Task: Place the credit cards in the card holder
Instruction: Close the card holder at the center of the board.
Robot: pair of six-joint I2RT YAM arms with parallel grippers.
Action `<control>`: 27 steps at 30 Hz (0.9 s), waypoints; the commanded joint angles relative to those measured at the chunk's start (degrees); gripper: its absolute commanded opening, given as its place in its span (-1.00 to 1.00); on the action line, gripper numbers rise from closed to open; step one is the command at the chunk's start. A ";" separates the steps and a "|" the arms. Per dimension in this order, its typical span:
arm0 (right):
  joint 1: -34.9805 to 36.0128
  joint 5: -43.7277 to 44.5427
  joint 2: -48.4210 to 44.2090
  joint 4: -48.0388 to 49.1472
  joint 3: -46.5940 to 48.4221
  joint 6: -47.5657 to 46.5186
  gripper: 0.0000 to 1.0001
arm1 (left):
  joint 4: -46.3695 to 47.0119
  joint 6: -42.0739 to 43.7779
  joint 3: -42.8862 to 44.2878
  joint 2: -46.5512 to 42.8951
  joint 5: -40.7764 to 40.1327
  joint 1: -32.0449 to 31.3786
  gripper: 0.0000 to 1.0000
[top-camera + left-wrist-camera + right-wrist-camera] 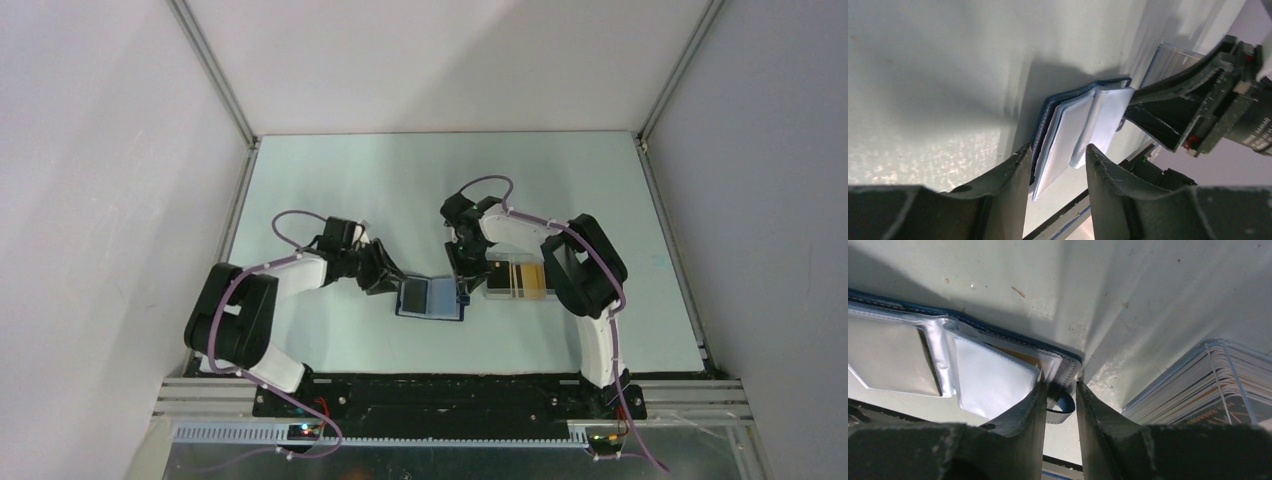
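Straddling the open card holder (430,297) (strap side), right end effector (462,290)

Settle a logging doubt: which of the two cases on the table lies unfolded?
The navy card holder, spread flat with sleeves showing, left of the clear case.

Navy-blue card holder (430,298), white stitching; orange-yellow credit cards (531,279); pale grey-green table (400,190)

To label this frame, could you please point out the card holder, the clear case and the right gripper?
card holder (432,297): top view, its open inner face.
clear case (518,282): top view, its top face.
right gripper (1059,390): right wrist view, midway between its fingers.
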 commanded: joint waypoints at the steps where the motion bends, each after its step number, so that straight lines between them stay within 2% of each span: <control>1: -0.72 -4.25 2.68 1.72 0.57 -0.62 -0.36 | 4.02 -1.16 0.73 -2.81 4.54 -1.29 -0.06; 7: -1.57 -10.76 3.32 5.08 0.20 -0.56 -0.38 | 6.00 -2.37 0.84 -4.54 7.43 -1.81 -0.08; 15: -1.06 -17.01 5.03 8.66 0.86 -0.07 -0.43 | 8.14 -2.72 2.71 -5.35 10.24 -5.46 -0.08; 27: -1.75 -23.89 4.30 12.42 -0.68 -0.33 -0.46 | 9.12 -5.15 3.63 -0.02 5.17 -9.61 -0.10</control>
